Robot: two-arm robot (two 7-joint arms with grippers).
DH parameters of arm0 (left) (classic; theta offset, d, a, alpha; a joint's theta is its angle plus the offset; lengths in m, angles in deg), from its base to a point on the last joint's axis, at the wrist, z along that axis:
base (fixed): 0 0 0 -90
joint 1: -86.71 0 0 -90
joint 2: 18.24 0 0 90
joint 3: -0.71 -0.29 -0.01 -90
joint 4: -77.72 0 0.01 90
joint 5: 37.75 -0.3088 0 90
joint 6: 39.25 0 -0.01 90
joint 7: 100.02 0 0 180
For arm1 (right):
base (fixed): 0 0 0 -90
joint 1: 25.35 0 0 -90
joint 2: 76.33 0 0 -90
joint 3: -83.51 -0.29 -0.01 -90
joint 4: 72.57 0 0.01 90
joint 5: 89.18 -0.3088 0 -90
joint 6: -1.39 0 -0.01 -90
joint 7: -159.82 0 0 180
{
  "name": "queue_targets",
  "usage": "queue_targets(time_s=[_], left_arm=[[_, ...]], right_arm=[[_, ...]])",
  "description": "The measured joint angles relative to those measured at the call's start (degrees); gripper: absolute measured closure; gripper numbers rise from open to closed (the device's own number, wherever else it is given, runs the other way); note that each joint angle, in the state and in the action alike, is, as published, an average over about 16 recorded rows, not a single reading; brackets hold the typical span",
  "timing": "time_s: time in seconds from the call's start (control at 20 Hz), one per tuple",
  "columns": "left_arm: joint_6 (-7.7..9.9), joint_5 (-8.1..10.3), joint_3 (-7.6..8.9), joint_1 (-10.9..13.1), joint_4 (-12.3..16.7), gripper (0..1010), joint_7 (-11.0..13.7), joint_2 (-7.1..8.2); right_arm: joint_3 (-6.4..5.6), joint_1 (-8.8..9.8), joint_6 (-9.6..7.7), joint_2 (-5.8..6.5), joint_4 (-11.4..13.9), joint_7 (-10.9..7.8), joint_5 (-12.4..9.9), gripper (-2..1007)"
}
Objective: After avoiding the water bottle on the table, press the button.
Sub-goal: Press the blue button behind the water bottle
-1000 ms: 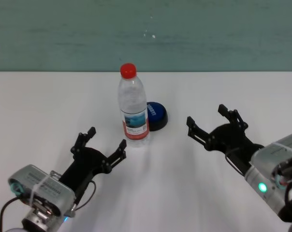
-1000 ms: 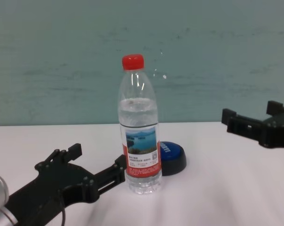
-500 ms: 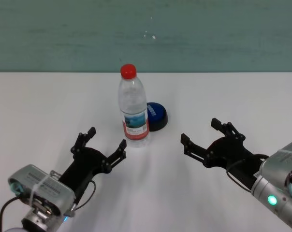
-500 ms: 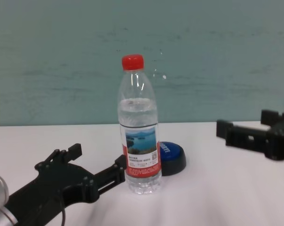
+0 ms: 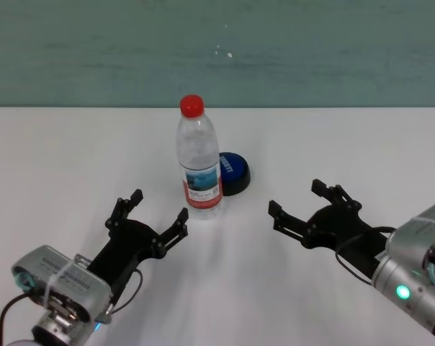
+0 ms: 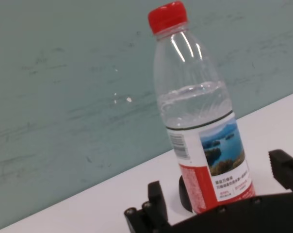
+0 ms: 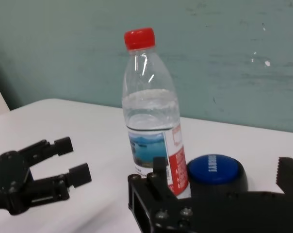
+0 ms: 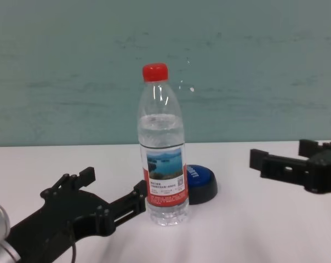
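Currently | right gripper (image 5: 298,204) hovering wide-open near button (image 5: 232,170) | left gripper (image 5: 154,217) sitting wide-open beside water bottle (image 5: 199,153) | risk: sweeping leftward is toppling bottle

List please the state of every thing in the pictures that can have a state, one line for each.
water bottle: upright on the table, red cap on, partly filled.
button: behind the bottle, nothing touching it, not yet pressed.
left pincer: open, low, near the bottle, holding nothing.
right pincer: open, above the table to the right of the button, holding nothing.
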Motion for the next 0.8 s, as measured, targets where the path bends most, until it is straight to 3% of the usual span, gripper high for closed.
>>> queue_targets(time_s=[0.45,0.8], left_arm=[[0.0,0.0,0.0,0.0,0.0,10,0.0,0.0],[0.0,0.0,0.0,0.0,0.0,10,0.0,0.0]], right_arm=[[1.7,-1.92,0.24,0.88,-0.5,0.11,-1.9,1],[1.97,-1.22,-0.99,3.17,1.2,0.67,-2.4,1]])
